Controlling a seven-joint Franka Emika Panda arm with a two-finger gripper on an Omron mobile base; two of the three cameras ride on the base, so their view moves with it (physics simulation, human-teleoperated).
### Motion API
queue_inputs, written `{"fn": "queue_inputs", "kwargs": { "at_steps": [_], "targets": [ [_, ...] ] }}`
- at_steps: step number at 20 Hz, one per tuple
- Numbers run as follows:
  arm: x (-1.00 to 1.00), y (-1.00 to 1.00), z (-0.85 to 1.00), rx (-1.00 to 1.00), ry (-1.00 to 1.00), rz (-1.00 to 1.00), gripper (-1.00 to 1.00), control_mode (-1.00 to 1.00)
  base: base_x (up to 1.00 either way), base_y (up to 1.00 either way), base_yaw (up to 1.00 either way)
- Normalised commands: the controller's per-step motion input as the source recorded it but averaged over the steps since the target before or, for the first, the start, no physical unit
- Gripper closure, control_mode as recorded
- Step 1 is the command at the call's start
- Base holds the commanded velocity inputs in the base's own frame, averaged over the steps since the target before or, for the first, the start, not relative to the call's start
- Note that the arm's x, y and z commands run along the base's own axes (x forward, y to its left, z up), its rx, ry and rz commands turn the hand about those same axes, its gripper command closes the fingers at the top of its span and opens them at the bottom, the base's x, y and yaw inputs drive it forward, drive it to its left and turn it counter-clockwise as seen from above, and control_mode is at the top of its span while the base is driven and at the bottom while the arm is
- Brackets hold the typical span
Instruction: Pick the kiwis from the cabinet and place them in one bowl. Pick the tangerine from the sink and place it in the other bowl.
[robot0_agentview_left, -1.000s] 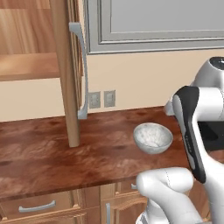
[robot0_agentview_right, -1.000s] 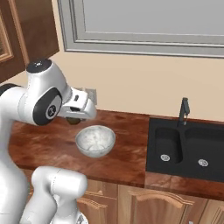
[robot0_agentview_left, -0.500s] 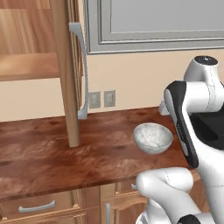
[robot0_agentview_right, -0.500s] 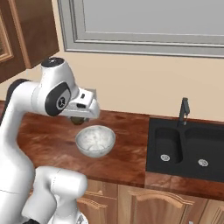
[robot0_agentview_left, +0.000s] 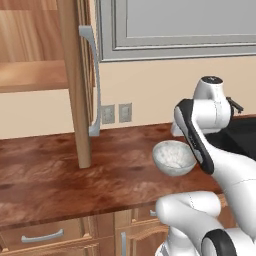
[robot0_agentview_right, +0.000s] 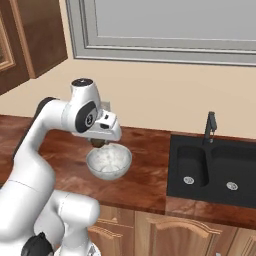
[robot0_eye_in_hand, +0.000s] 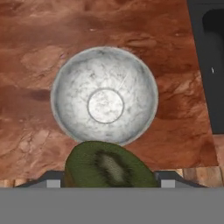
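a kiwi (robot0_eye_in_hand: 109, 168) is held between the two dark tips of the tool (robot0_eye_in_hand: 109, 177) in the hand view, its olive-green flesh cut open, with a pale oval patch showing at its middle. just beyond it, a bowl (robot0_eye_in_hand: 104, 96) is seen from straight above: round, whitish-grey, its inside mottled like marble, with a flat paler circle at the bottom. nothing is seen inside it. the kiwi overlaps the bowl's near rim in that view.

the bowl stands on the tabletop (robot0_eye_in_hand: 35, 52), a glossy reddish-brown slab with darker veined patches. in the right base view the tool (robot0_agentview_right: 101, 143) is seen just above the bowl (robot0_agentview_right: 109, 162), a small dark lump being visible under the white hand. in the left base view the bowl (robot0_agentview_left: 173, 157) is partly covered by the white arm.

farther to the right, the sink (robot0_agentview_right: 216, 170) is set into the tabletop: matte black, two square basins with round silver drains, and a slim black faucet (robot0_agentview_right: 210, 127) at the back.

on the far left, the cabinet (robot0_agentview_left: 30, 75) is shown with a smooth light wood shelf, its door (robot0_agentview_left: 75, 85) standing edge-on, fitted with a curved grey bar handle (robot0_agentview_left: 94, 80). two pale wall sockets (robot0_agentview_left: 116, 113) are set behind it.
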Motion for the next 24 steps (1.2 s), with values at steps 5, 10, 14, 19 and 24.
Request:
{"fn": "queue_inputs", "kwargs": {
  "at_steps": [5,10,14,19,24],
  "targets": [
    [0.51,-0.05,-0.50,0.03,0.02,0.00,1.00,-1.00,0.00,0.00,0.00],
    [0.47,-0.01,-0.38,0.00,0.00,0.00,1.00,-1.00,0.00,0.00,0.00],
    [0.24,0.00,-0.42,0.00,0.00,0.00,1.00,-1.00,0.00,0.00,0.00],
    [0.07,-0.04,-0.45,0.00,0.00,0.00,1.00,-1.00,0.00,0.00,0.00],
    [0.20,0.00,-0.36,0.00,0.00,0.00,1.00,-1.00,0.00,0.00,0.00]
  ]
}}
